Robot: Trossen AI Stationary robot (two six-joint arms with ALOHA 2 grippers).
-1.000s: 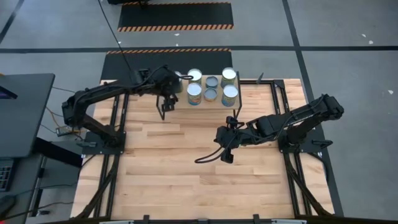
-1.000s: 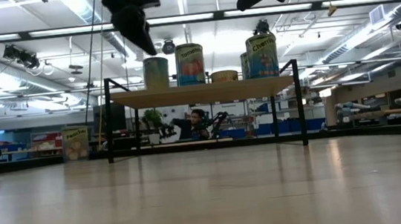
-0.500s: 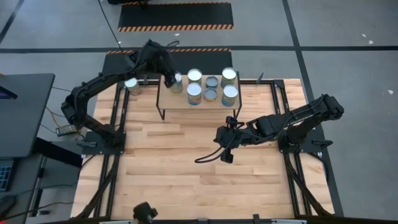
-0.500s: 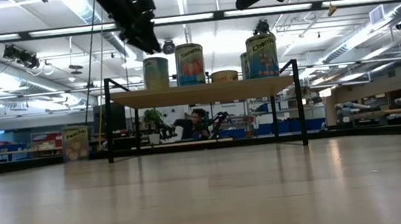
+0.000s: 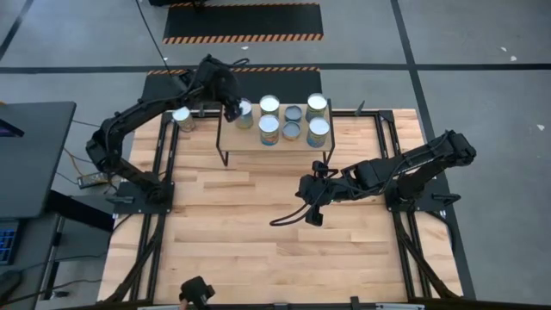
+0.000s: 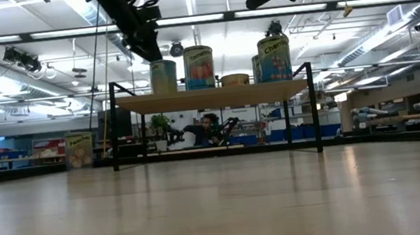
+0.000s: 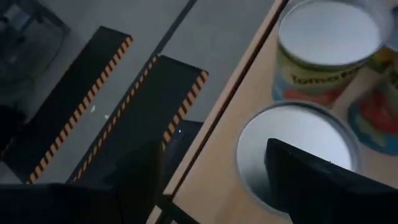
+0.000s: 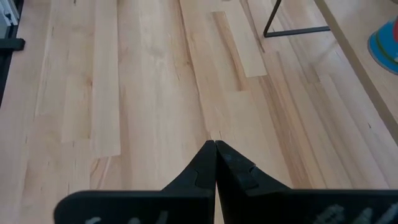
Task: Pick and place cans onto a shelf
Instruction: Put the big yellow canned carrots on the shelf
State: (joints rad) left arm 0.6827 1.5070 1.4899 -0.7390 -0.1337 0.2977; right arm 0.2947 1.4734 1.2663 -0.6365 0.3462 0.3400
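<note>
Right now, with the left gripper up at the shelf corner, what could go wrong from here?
The left gripper is open over the can at the shelf corner. That can sits near the edge, so a nudge might tip it off. The next can stands close by and could get bumped. One can is off the shelf beside the arm, where a swing may hit it.

Two matte black, multi-jointed robot arms stood on black metal frames. A loose black cable looped out behind the right gripper [image 5: 313, 217], whose slim, tapered black fingers [image 8: 231, 168] met at one seam, pale lettering on the body behind the jaws. The left gripper [image 7: 211, 180] showed broad, flat, dark fingers [image 7: 323, 180].
</note>
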